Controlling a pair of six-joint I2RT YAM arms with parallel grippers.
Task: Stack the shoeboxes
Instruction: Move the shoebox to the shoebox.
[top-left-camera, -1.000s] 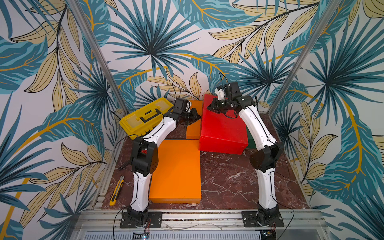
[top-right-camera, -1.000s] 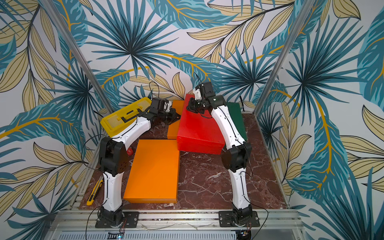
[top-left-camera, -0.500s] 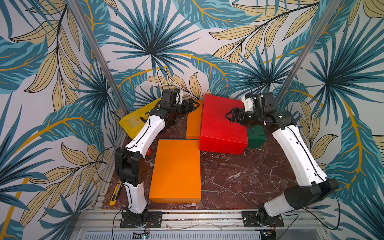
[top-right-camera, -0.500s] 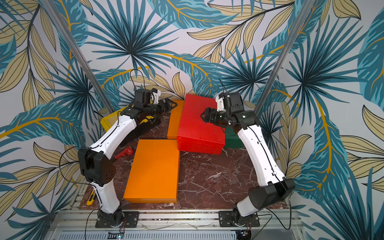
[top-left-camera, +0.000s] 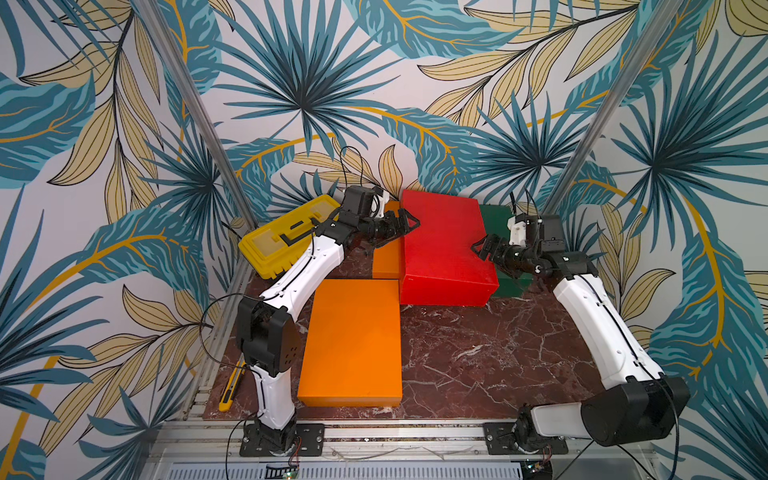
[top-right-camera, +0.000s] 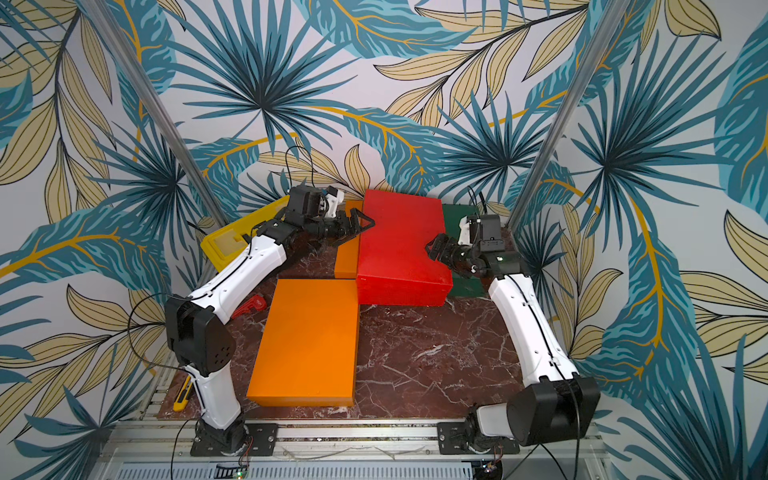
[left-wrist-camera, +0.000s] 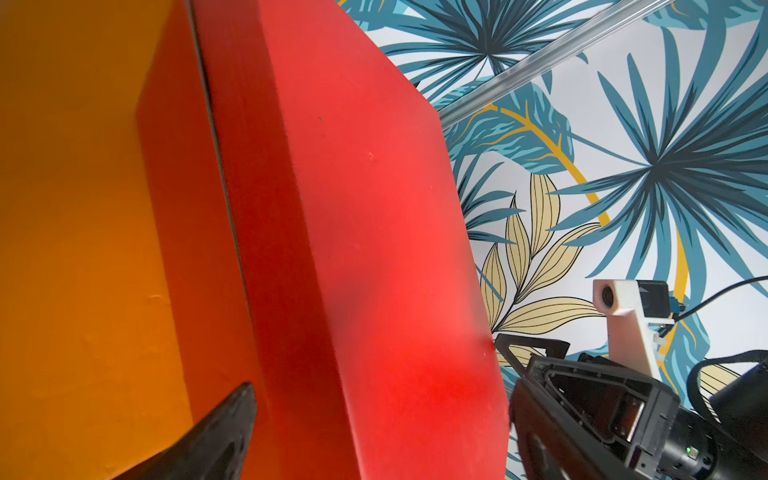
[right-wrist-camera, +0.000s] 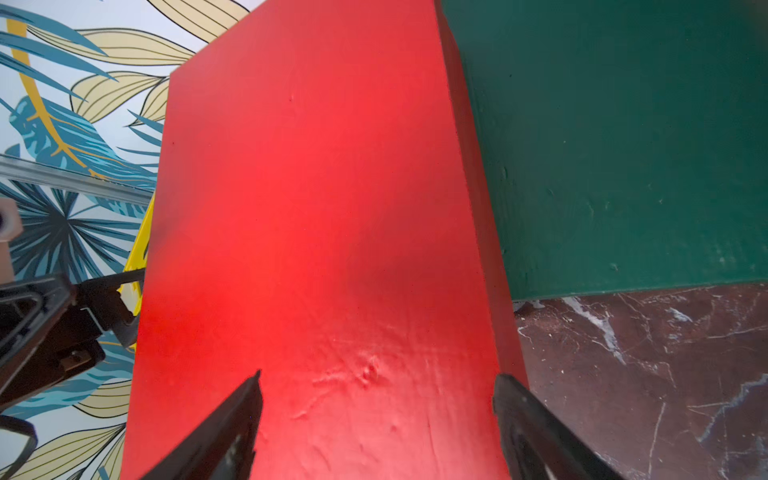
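Edges: red shoebox (top-left-camera: 444, 245) overlaps green shoebox (top-left-camera: 494, 214).
Room: open surface (top-left-camera: 478, 353) in front of it.
My left end effector (top-left-camera: 409, 222): released, at its left edge.
My right end effector (top-left-camera: 482, 246): released, over its right edge.

The marble table (top-left-camera: 478, 353) is carrying everything. One orange box (top-left-camera: 353, 340) is lying flat on it, well short of the left pincer (top-left-camera: 409, 222), toward the arm bases. A second orange box (top-left-camera: 386, 257) is sitting just under that pincer. The green box (top-left-camera: 494, 216) is lying beneath the right pincer (top-left-camera: 480, 248). Between the pincers the red box (top-left-camera: 444, 245) is overlapping both; whether it is touching the marble is unclear. The toolbox (top-left-camera: 282, 237) is sitting behind the left pincer, outward. A knife (top-left-camera: 230, 390) and a red tool (top-right-camera: 249, 305) are lying well back from that pincer, by its arm.
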